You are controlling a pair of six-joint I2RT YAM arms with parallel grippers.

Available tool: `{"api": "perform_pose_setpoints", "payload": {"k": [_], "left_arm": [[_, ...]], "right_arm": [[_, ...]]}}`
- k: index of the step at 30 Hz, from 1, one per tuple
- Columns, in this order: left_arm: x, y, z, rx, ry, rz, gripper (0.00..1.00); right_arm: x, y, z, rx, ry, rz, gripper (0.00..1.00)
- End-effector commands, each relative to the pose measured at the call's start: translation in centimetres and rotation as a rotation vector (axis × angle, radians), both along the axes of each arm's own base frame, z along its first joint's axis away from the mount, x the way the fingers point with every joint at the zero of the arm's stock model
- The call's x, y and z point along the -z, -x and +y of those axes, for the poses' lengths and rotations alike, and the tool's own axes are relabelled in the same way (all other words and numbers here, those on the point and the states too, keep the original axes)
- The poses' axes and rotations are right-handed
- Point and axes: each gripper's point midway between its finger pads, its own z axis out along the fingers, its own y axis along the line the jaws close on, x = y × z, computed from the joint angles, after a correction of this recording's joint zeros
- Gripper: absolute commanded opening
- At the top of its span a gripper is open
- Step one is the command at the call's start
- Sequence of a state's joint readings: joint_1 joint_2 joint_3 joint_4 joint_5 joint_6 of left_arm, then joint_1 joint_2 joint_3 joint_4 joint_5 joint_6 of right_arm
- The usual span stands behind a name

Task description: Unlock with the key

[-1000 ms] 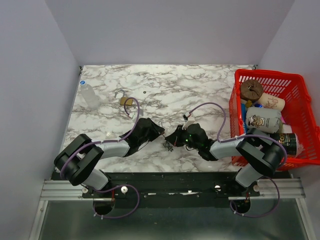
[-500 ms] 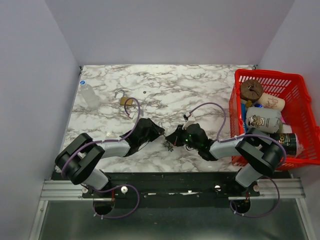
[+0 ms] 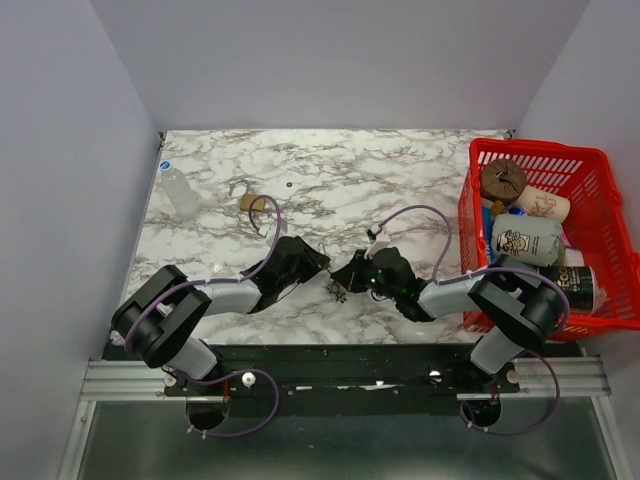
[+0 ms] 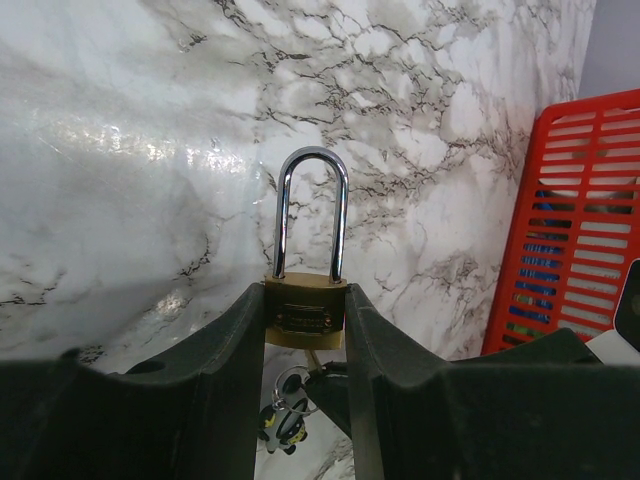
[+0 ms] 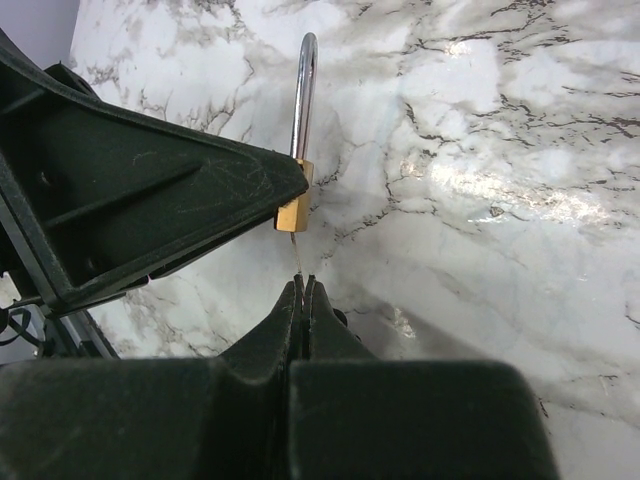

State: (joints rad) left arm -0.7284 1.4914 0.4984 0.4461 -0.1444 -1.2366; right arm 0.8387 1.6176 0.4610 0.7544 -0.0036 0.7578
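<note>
A brass padlock (image 4: 305,315) with a long silver shackle (image 4: 312,200) is clamped by its body between my left gripper's (image 4: 305,300) jaws, which are shut on it. Both shackle legs sit in the body. The key (image 5: 297,262) sticks out of the padlock's (image 5: 292,212) underside, and my right gripper (image 5: 304,283) is shut on it, fingertips pressed together just below the lock. A key ring with a small black-and-white charm (image 4: 282,420) hangs under the lock. From above, the two grippers (image 3: 318,262) (image 3: 350,275) meet near the table's front middle.
A red basket (image 3: 600,180) full of cups and cans stands at the right edge, close to the right arm. A second brass padlock (image 3: 250,200) and a small clear bottle (image 3: 180,190) lie at the back left of the marble table (image 3: 330,170).
</note>
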Motion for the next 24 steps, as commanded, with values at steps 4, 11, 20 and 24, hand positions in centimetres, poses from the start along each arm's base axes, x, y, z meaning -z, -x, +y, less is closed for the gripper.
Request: {"api": "perform_pose_setpoints", "payload": {"k": [4, 11, 20, 24], "left_arm": [[-0.5, -0.2, -0.4, 0.001, 0.029, -0.02, 0.0], [-0.6, -0.3, -0.4, -0.002, 0.034, -0.018, 0.0], [-0.5, -0.1, -0.9, 0.004, 0.064, -0.008, 0.0], [-0.4, -0.1, -1.2, 0.006, 0.089, 0.001, 0.0]], "right_arm": [[-0.6, -1.6, -0.2, 0.06, 0.016, -0.07, 0.01], [-1.0, -2.2, -0.2, 0.08, 0.01, -0.089, 0.01], [-1.6, -3.0, 0.2, 0.095, -0.007, -0.114, 0.01], [-2.1, -3.2, 0.4, 0.094, -0.019, -0.135, 0.01]]}}
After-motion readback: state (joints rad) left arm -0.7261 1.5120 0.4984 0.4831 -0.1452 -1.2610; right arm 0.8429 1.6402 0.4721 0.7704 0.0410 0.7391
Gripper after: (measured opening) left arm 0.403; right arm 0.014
